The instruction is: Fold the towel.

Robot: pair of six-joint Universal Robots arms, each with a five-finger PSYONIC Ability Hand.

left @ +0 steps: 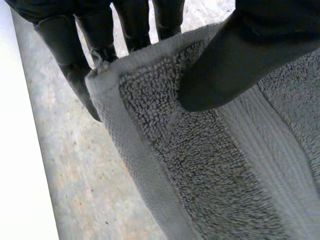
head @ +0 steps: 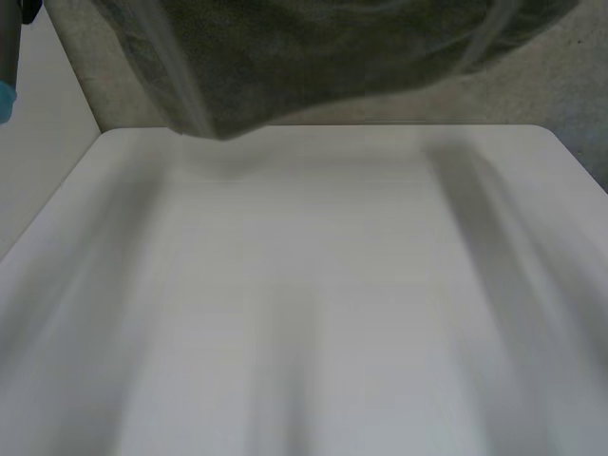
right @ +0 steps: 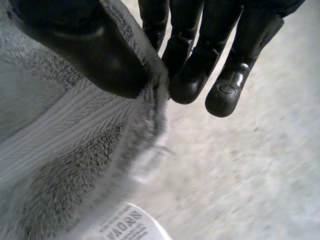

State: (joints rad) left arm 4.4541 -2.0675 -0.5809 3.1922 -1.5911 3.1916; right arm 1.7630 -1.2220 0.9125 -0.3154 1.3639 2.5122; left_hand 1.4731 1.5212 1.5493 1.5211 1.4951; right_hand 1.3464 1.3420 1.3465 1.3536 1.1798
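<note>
A grey terry towel [head: 313, 57] hangs in the air above the far edge of the white table [head: 313, 304], its lower edge sagging to just over the table's back rim. In the left wrist view my left hand [left: 235, 65] pinches a corner of the towel [left: 200, 165], thumb on the near face, fingers [left: 75, 60] behind the hem. In the right wrist view my right hand [right: 95, 50] pinches another corner of the towel [right: 65, 150], thumb pressing the cloth against the fingers [right: 190, 75]. A white care label [right: 127, 227] dangles from the cloth below that hand.
Beyond the table's back edge lies speckled grey floor [head: 570, 66]. A strip of the same floor [left: 75, 175] runs under the left hand, beside the table's white edge [left: 20, 175]. A grey arm joint with a light-blue cap [head: 8, 95] stands at the far left.
</note>
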